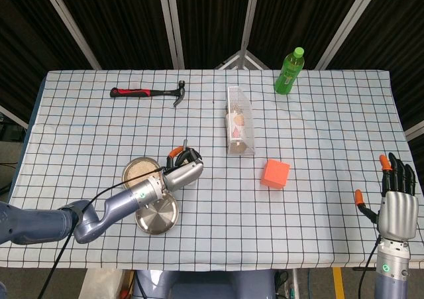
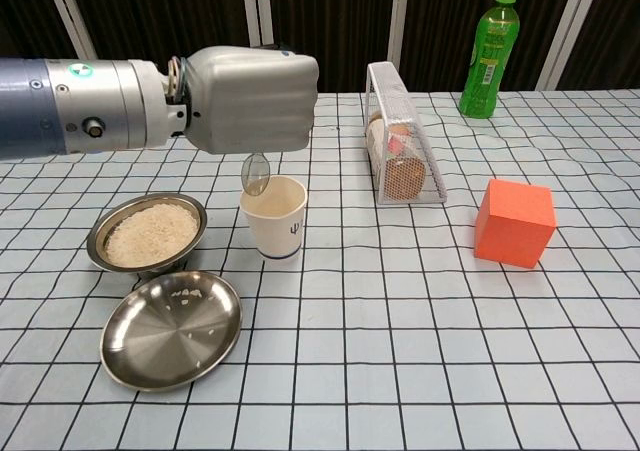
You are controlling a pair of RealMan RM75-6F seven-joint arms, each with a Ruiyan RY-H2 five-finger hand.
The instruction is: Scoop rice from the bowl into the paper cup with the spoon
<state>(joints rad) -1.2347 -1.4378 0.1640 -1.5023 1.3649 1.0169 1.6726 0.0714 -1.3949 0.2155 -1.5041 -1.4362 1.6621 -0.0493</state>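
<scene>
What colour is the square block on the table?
The cube-shaped block is orange, clearest in the chest view.

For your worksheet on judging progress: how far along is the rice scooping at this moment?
Partly done, it seems. The left hand holds the spoon just above the cup, its bowl showing no clear rice, so a scoop may have gone in. Whether the cup holds rice cannot be seen. The bowl is full of rice, so more scoops remain. The right hand is idle.

Table: hammer, bottle, orange block.
</scene>
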